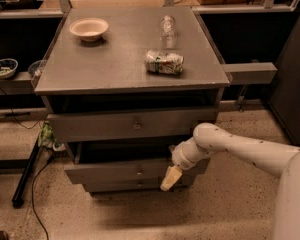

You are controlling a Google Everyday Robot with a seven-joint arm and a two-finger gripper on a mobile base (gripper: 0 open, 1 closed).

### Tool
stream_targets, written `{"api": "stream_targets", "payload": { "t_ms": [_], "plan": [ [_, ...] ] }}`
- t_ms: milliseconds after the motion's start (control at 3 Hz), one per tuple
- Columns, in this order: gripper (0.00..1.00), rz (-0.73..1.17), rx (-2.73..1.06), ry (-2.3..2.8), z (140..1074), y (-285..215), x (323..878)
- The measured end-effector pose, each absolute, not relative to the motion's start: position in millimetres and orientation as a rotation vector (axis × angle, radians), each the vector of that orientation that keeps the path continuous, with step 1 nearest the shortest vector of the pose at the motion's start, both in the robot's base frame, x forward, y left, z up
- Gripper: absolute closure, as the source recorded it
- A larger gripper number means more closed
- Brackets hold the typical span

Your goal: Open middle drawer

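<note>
The tool (171, 178) hangs at the right end of the middle drawer (115, 173), whose pulled-out front stretches leftward from it. It is wide open.

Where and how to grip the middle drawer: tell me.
Probably the small round knob at the centre of the middle drawer, approached straight from the front. Its panel is flat and plain, so the knob looks like the only protruding hold. The gripper sits low by that panel, to the right of the knob.
</note>
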State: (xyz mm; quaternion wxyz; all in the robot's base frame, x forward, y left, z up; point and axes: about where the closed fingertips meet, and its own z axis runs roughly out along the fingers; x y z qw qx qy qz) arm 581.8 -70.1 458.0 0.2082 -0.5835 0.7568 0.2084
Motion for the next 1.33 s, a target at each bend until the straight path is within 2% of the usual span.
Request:
{"api": "stream_targets", "payload": {
  "t_ms": [1333],
  "plan": [
    [0.00, 0.677, -1.662, 2.114, 428, -55, 566]
  ]
}}
